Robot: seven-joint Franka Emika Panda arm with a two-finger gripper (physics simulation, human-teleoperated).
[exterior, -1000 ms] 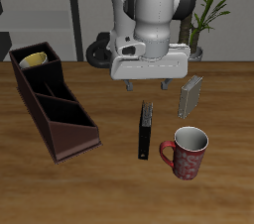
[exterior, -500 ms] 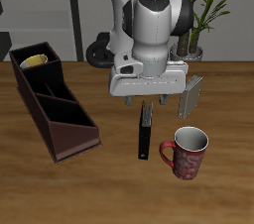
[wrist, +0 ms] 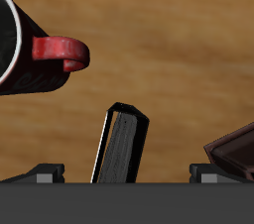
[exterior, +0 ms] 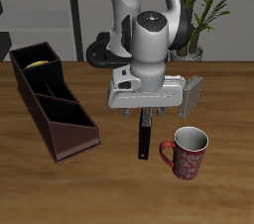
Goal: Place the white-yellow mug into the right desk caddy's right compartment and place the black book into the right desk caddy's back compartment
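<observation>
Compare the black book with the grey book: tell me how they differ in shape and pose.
The black book is long, thin and narrow; the grey book is shorter and turned to show its broad cover. The black book reaches toward the table's front edge with the tool right over its far end; the grey book stands farther back, beside the tool. The black book is black, the other pale grey. Both rest on the table, outside the caddy.
</observation>
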